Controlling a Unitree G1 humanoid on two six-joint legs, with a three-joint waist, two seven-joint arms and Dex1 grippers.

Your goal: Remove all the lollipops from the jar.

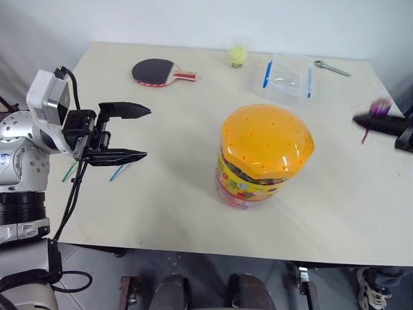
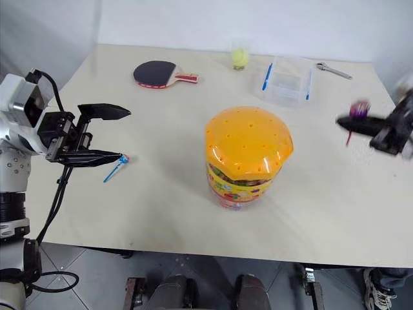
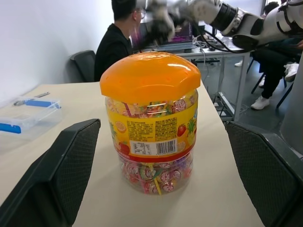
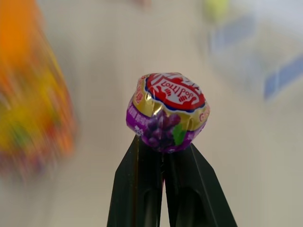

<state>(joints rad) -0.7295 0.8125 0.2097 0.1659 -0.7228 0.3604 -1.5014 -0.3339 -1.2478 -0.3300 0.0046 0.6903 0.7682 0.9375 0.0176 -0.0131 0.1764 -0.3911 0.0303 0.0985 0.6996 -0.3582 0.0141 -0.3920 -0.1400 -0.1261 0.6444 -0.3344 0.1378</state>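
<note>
Purple lollipop (image 4: 167, 112), wrapper print seemingly mirrored and unreadable, pinched in right jaws.

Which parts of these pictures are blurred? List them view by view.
Right wrist view: the purple-wrapped round lollipop is sharp, while the orange-lidded clear plastic jar and the table behind are smeared. Both eye views: the right hand is motion-blurred at the table's right edge. Left wrist view: the jar's printed label is crisp.

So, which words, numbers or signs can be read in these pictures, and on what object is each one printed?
Purple lollipop in the right gripper: white lettering on the red top of the wrapper, seen upside down, not legible.
Jar: a barcode and small lines of print on the label, too small to read.
No other text is legible.
</note>
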